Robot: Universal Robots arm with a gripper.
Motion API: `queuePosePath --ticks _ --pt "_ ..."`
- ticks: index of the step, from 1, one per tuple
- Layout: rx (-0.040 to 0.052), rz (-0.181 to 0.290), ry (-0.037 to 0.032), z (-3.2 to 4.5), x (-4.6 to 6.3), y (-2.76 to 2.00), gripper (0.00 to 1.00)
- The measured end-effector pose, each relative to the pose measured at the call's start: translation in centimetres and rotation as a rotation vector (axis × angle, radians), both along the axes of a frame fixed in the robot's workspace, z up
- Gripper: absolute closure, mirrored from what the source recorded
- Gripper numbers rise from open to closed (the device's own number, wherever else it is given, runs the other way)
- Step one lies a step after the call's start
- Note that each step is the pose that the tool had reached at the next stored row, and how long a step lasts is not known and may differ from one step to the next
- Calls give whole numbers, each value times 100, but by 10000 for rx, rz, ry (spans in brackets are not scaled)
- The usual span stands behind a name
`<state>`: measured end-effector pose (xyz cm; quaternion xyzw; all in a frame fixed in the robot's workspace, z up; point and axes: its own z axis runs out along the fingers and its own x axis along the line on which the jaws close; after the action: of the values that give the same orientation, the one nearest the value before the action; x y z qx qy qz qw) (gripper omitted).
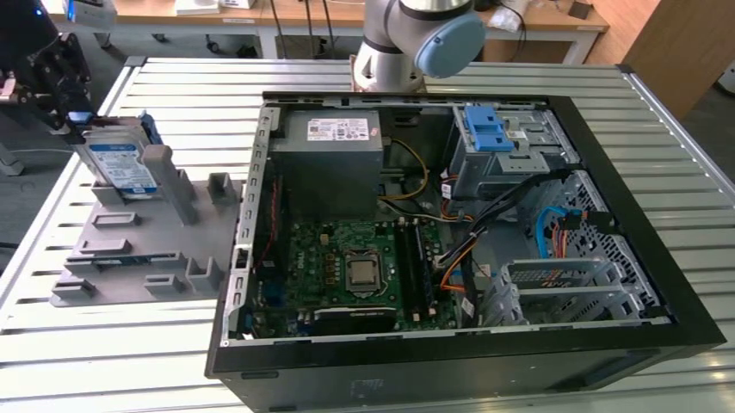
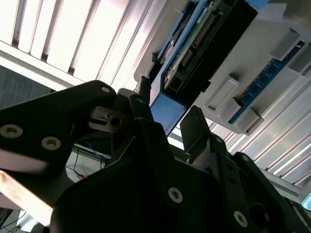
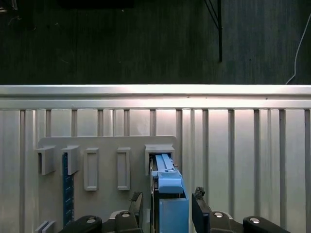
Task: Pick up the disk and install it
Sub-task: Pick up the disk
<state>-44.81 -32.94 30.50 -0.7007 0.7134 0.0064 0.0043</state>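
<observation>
The disk [image 1: 122, 165] stands on edge in a slot of the grey holder plate [image 1: 138, 249] at the exterior view's left, its white label with a blue band facing out. In the first wrist view the disk [image 3: 167, 187] is edge-on, showing its blue rail. My gripper [image 3: 167, 201] is open and straddles that end, one black finger [image 3: 137, 204] on each side with small gaps. The second wrist view shows the blue rail end [image 2: 167, 112] between the fingertips [image 2: 142, 92]. In the exterior view the gripper [image 1: 76, 116] sits at the disk's far upper end.
An open computer case [image 1: 460, 348] lies on the slatted metal table [image 1: 643, 112], with a drive cage with blue latches [image 1: 497, 138], a grey power-supply box [image 1: 333, 146] and the motherboard [image 1: 356, 267]. The holder plate has other slots and a blue strip [image 3: 68, 189].
</observation>
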Motion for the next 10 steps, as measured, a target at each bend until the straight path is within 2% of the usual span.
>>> queuePosePath --ticks 1,10 --pt "-1 -14 0 -8 -3 1 48" --pt "1 -143 3 -74 -28 16 48"
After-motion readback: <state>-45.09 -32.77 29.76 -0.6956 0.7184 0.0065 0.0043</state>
